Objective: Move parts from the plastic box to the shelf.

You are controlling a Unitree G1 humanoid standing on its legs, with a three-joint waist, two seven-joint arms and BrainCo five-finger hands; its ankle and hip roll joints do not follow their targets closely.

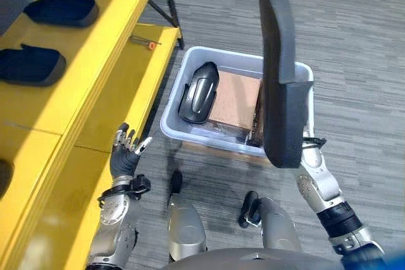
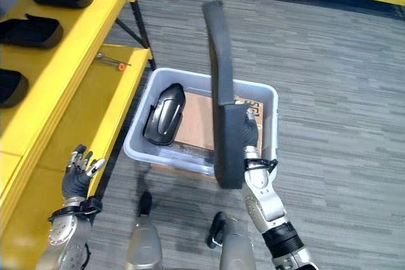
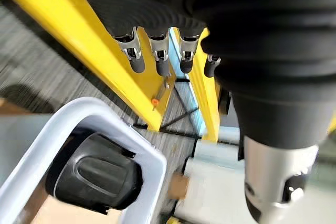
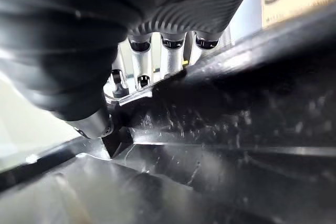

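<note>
The right hand (image 2: 251,136) is gripping a long black part (image 2: 224,93) near its lower, wider end, fingers (image 4: 170,56) wrapped round its edge, and is holding it upright above the right side of the grey plastic box (image 2: 261,97). The part is rising well above the box's rim, its narrow end pointing up.

The left hand (image 1: 126,152) is hanging empty beside the front edge of the yellow shelf's (image 1: 95,55) lower level, fingers (image 3: 160,56) relaxed and nearly straight, holding nothing.

Inside the box, a rounded black part (image 1: 199,92) is lying against the left wall, and a brown cardboard box (image 1: 234,99) is standing in the middle.

On the shelf's upper level, several dark parts (image 1: 60,11) are sitting in a row along it. A small tool with an orange tip (image 1: 144,42) is resting on the lower level near its far corner.
</note>
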